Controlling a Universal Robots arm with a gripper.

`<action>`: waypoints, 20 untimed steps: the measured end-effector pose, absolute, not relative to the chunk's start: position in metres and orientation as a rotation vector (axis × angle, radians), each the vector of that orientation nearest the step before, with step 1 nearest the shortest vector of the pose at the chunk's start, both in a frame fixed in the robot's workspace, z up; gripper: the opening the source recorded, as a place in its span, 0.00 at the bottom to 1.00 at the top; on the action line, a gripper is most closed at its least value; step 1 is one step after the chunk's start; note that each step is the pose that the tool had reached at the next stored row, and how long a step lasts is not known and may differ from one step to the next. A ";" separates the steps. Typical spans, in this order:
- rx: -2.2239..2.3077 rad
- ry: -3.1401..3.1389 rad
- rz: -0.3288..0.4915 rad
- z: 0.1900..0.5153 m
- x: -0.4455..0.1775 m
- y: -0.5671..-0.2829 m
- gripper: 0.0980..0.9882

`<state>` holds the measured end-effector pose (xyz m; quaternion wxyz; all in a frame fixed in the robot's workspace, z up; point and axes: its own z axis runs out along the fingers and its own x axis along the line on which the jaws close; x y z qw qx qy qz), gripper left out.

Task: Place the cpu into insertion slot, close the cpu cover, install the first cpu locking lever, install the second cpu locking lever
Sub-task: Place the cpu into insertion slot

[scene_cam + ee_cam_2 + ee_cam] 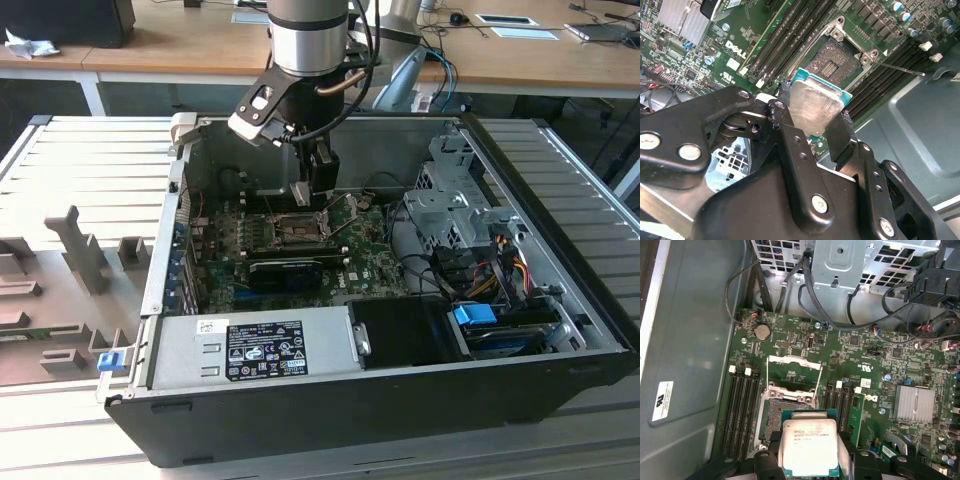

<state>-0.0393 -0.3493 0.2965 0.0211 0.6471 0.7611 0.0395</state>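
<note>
Item: cpu (810,447) — gripped by its edges in the end effector (815,112), held over the insertion slot (832,57), whose cpu cover (792,361) is raised to leave it clear.

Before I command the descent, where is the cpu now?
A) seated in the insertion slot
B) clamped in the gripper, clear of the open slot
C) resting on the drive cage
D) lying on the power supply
B: the cpu sits clamped in the gripper, and the insertion slot beyond it shows bare contacts.

Part of the insertion slot (771,415) behind the cpu (810,447); top of the arm (305,30) off-frame
</note>
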 end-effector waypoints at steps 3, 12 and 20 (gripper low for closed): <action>2.006 2.359 0.122 0.295 -0.039 -0.349 0.48; 2.014 2.353 0.122 0.290 -0.039 -0.349 0.48; 2.022 2.345 0.122 0.287 -0.040 -0.349 0.48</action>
